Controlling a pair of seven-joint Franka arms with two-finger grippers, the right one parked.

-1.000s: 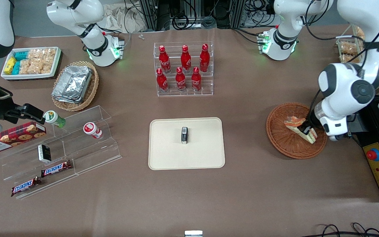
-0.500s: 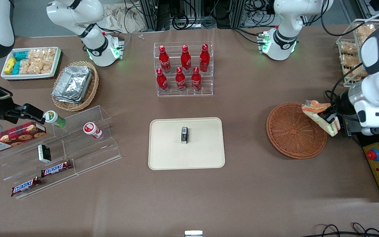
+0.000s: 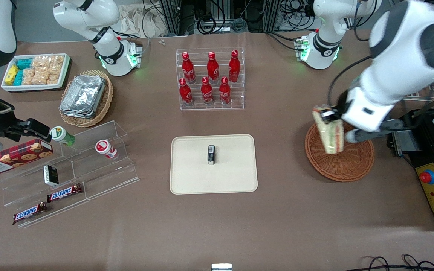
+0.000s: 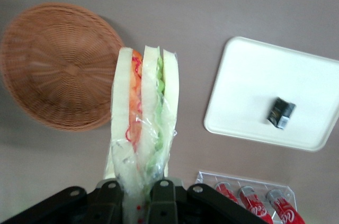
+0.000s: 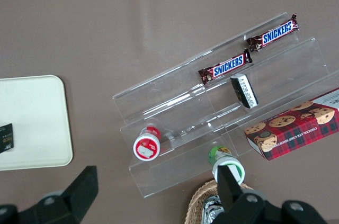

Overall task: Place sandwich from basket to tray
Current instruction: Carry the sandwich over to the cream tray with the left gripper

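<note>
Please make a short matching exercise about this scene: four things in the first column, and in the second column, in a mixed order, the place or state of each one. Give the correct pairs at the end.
Things:
1. sandwich
2. basket
3. tray
4. tool

Places or states:
A. lies on the table with nothing in it
B. carries one small dark packet
C. hangs in the air, gripped at one end
D. is above the basket's rim, shut on the food

Pairs: 1-C, 2-A, 3-B, 4-D
</note>
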